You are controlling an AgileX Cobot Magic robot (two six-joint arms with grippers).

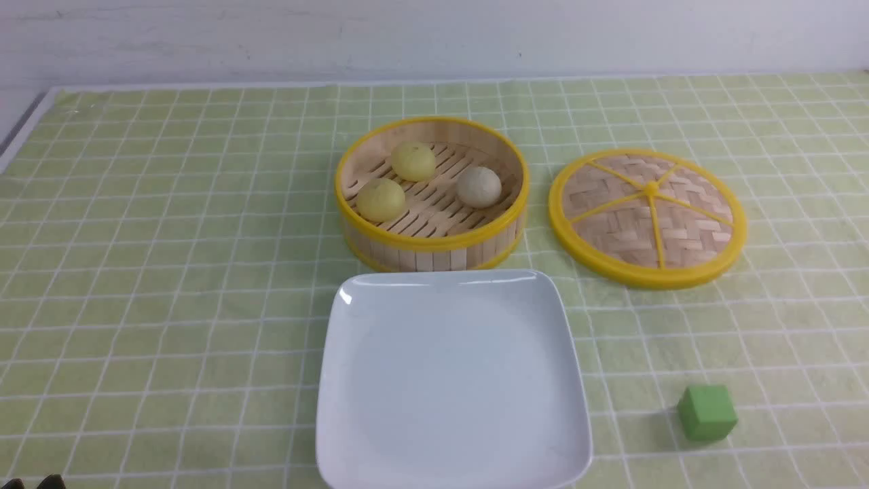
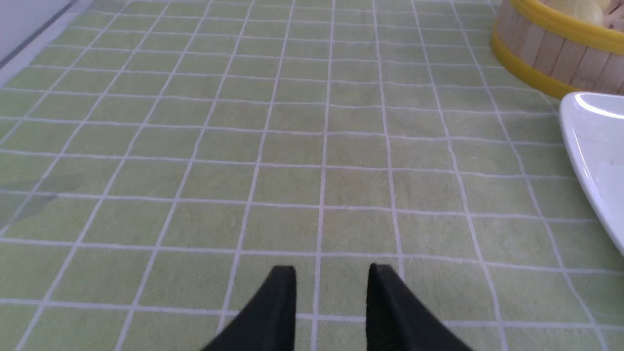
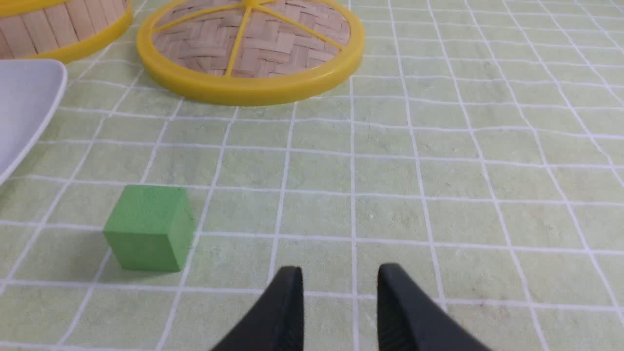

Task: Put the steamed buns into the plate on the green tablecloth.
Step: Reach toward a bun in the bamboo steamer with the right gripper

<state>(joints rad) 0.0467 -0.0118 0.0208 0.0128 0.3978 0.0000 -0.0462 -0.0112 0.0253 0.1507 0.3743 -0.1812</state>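
Three steamed buns sit inside the bamboo steamer basket [image 1: 434, 244]: two pale yellow ones [image 1: 413, 161] [image 1: 381, 200] and a greyish-beige one [image 1: 478, 187]. The white square plate [image 1: 448, 380] lies empty on the green tablecloth [image 1: 170, 272], just in front of the basket. My left gripper [image 2: 331, 273] is open and empty, low over bare cloth to the left of the plate [image 2: 594, 146]. My right gripper [image 3: 340, 273] is open and empty over bare cloth, to the right of the plate [image 3: 24, 102]. Only a dark tip of the left gripper shows in the front view [image 1: 41, 482].
The woven yellow-rimmed lid [image 1: 647, 216] lies flat to the right of the basket. A green cube [image 1: 707, 411] stands right of the plate, close to my right gripper [image 3: 148, 234]. The cloth's left edge shows at the far left [image 2: 29, 44].
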